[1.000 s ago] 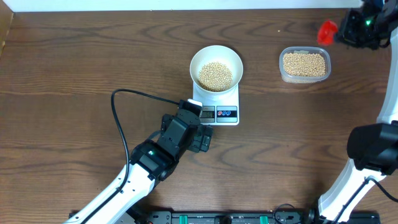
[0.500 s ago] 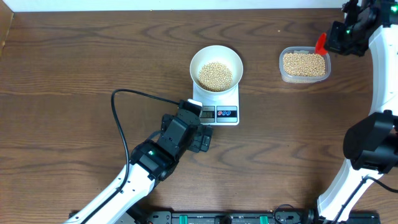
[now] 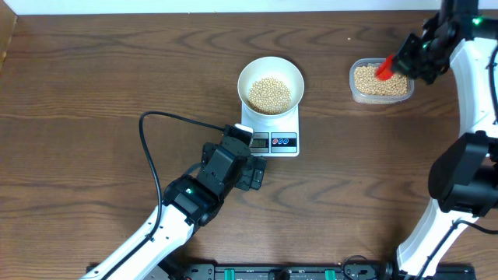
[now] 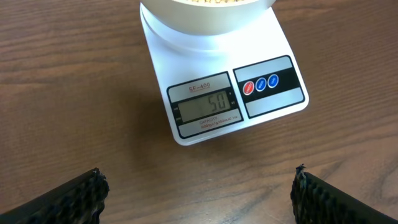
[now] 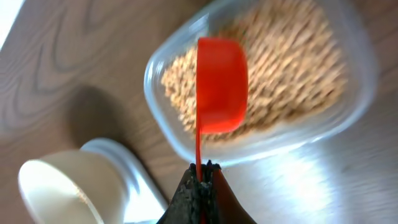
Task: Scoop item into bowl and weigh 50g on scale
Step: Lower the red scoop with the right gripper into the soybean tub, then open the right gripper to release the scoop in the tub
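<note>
Moved: right gripper point(image 5: 200, 177) swings in over the tub point(image 3: 354, 92), right of the scale point(image 4: 273, 102), red scoop point(image 5: 221, 84) clamped by its handle.
Left gripper point(image 4: 199, 196): jaws spread, idle, just before scale.
Beans point(image 3: 269, 94): in bowl point(image 3: 246, 74) on scale; display point(image 4: 206, 111) looks like 50.
Meaning: probably at or past target.
Room: tub well apart, nothing between.

I see a red scoop point(image 5: 221, 84) just beyond my right jaws, over tan-yellow beans point(image 5: 298, 68). Ahead of my left jaws: white scale point(image 4: 205, 68), grey display point(image 4: 207, 111), red and blue buttons point(image 4: 261, 84), dark wood-grain table point(image 4: 62, 93).
</note>
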Motion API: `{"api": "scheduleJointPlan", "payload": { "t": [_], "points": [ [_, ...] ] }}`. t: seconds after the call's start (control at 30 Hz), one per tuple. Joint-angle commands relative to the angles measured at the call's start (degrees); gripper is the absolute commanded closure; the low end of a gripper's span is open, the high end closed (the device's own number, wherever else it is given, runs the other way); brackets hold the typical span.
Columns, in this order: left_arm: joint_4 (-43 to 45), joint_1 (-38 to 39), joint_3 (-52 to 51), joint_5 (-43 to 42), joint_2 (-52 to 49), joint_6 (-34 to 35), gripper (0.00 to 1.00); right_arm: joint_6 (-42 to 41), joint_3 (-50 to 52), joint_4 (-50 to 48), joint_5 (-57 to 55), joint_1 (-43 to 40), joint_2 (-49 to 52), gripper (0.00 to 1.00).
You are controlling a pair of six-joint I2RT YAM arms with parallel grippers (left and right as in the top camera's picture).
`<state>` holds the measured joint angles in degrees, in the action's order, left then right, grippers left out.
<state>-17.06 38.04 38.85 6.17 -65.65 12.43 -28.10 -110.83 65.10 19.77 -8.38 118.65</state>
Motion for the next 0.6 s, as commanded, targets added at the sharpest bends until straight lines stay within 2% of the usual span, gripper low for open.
{"api": "scheduleJointPlan", "payload": {
  "t": [0.0, 0.17, 0.23, 0.37, 0.57],
  "points": [
    [0.0, 0.0, -0.1, 0.5, -0.3, 0.3, 0.04, -6.5, 0.9, 0.5, 4.7, 1.7, -0.6, 0.99],
    [0.0, 0.0, -0.1, 0.5, -0.3, 0.3, 0.04, -12.9, 1.0, 0.7, -2.2, 4.7, -0.6, 0.98],
    [0.0, 0.0, -0.1, 0.5, -0.3, 0.3, 0.04, -15.9, 1.0, 1.7, -3.5, 5.5, -0.6, 0.92],
    [0.0, 0.0, -0.1, 0.5, -0.3, 0.3, 0.04, -20.5, 1.0, 5.5, -6.4, 6.1, -0.6, 0.92],
    [0.0, 0.0, -0.1, 0.5, -0.3, 0.3, 0.04, -21.2, 1.0, 9.5, -8.1, 5.8, -0.7, 0.83]
  ]
}}
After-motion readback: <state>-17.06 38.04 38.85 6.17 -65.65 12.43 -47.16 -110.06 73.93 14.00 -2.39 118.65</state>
